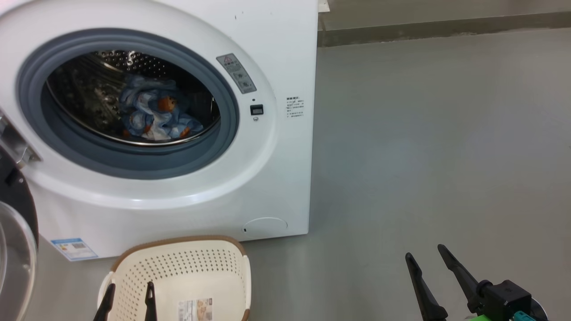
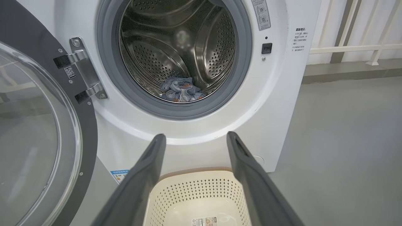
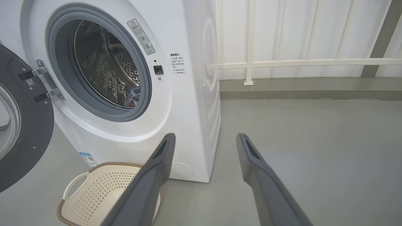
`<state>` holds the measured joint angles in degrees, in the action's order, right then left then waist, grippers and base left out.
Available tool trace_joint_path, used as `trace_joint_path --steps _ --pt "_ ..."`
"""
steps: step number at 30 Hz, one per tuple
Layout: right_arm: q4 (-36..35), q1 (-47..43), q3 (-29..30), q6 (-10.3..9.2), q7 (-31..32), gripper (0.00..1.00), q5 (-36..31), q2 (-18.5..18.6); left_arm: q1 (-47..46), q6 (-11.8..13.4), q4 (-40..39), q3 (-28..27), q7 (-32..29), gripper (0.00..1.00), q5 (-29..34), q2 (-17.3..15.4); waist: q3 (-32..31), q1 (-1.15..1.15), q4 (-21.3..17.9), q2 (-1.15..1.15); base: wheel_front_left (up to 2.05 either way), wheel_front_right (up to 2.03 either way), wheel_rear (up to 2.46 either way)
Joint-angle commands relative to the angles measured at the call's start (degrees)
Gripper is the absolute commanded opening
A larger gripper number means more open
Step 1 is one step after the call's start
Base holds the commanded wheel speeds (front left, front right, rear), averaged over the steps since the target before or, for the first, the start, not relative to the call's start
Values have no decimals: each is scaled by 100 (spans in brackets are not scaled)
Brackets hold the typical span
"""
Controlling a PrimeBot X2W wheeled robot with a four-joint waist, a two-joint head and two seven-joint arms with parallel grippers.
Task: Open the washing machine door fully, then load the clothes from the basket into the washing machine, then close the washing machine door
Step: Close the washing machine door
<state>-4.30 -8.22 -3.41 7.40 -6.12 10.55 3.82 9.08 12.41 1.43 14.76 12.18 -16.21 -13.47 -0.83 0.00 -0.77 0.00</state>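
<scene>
The white washing machine (image 1: 276, 53) stands with its black glass door (image 2: 40, 131) swung wide open to the left on its steel hinge. Light blue clothes (image 1: 154, 111) with orange and white patches lie on the floor of the steel drum, also seen as clothes (image 2: 180, 91) in the left wrist view. The cream basket (image 1: 187, 276) sits on the floor in front of the machine, holding only its paper label. My left gripper (image 1: 129, 290) hangs open over the basket. My right gripper (image 1: 428, 256) is open above bare floor, right of the machine.
Grey floor (image 1: 424, 133) stretches to the right of the machine. A white railing (image 3: 282, 62) and a low kerb run along the wall behind. The open door (image 1: 13, 249) juts out at the left, close to the basket.
</scene>
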Motion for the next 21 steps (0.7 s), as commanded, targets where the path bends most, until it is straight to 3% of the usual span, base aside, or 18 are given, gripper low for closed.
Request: trace_joint_path --steps 1,12,21 --pt "-169 112 -132 9 -12 100 -59 34 -254 43 -97 -183 52 100 41 -98 -2 0 3 0 -125 125 0" --pt "-152 125 -120 9 -18 100 -57 21 -303 46 -67 -137 74 100 52 -150 6 0 38 0 -148 148 0" --pt "-135 123 -110 9 -40 100 -59 6 -333 86 -68 -125 89 100 47 -169 10 0 34 0 -36 36 0"
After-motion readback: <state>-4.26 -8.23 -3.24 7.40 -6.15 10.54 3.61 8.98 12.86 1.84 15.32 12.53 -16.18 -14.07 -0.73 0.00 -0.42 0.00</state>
